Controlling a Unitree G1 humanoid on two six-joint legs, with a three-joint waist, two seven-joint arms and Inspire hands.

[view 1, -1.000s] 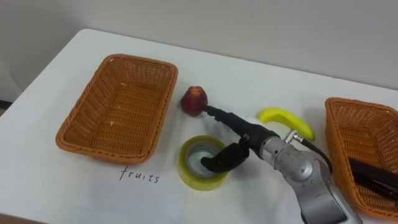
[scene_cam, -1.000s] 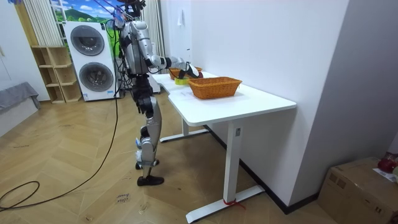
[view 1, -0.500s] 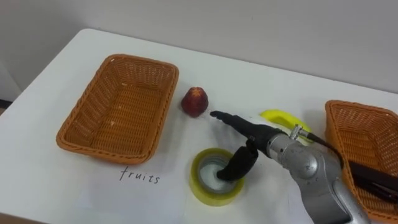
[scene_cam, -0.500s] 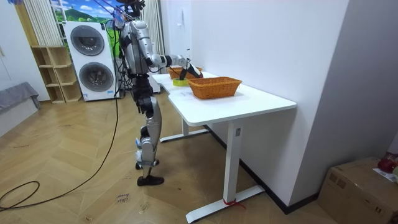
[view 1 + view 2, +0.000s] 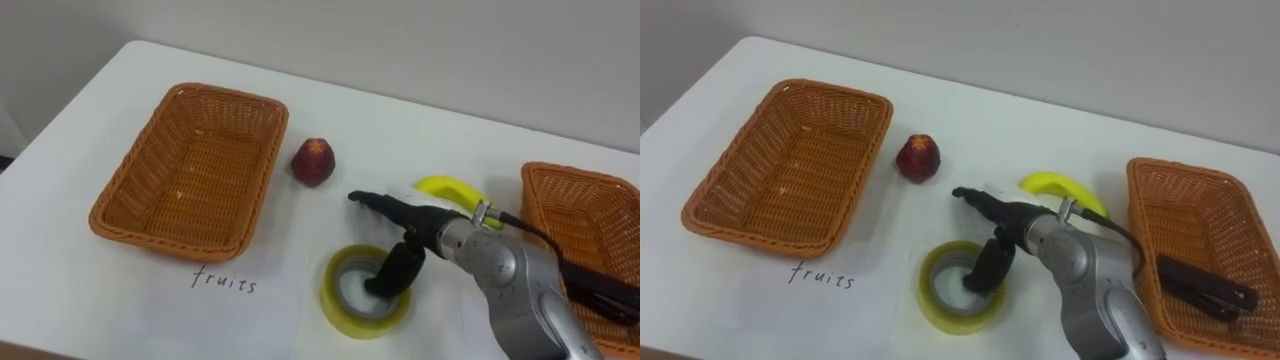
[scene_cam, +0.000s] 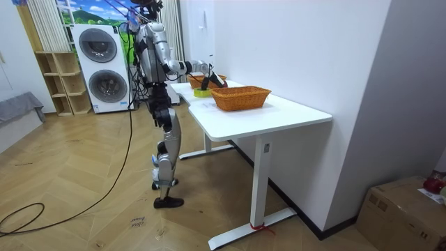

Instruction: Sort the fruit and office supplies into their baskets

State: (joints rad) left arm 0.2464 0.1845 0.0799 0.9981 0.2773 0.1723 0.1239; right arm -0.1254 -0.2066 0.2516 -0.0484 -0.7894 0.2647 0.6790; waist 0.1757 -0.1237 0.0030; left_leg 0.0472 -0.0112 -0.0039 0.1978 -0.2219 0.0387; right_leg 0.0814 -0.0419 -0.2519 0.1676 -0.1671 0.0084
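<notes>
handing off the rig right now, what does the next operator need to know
Right hand: fingers straight, thumb down inside the yellow tape roll, which lies flat on the table.
Fruits basket, on the left: empty.
Peach and banana: on the table between the baskets.
Right basket: holds a dark stapler.
Done: stapler sorted.
Left: tape roll into the right basket, peach and banana into the fruits basket.

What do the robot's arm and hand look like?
The forearm of the right arm is a smooth, rounded silver-grey shell. The right hand is black, with slim black fingers. At the wrist sits a small silver fitting, and a thin dark cable runs from it back along the forearm.
</notes>
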